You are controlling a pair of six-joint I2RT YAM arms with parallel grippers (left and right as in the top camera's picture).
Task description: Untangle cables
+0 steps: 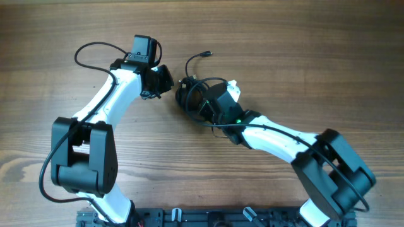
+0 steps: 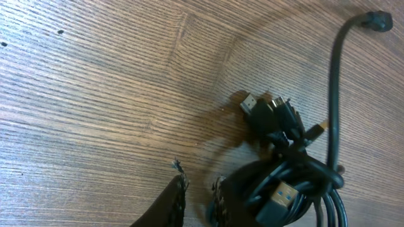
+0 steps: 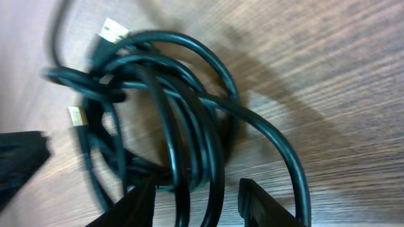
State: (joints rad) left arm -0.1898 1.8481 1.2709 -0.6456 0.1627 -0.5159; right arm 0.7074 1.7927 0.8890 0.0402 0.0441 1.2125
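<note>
We judge the untangling barely begun: the cables point(image 1: 189, 94) lie in one knotted coil, our right gripper point(image 3: 197, 189) spread astride some strands, left gripper point(image 2: 199, 189) narrowly parted, empty

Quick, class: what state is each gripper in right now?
Left gripper: barely open, empty, beside the cables.
Right gripper: open, cables pass between its jaws, not clamped.

Overhead view straight down on the table point(image 1: 303, 50), 2 wrist views close, low, sharing the cables point(image 1: 187, 94)
</note>
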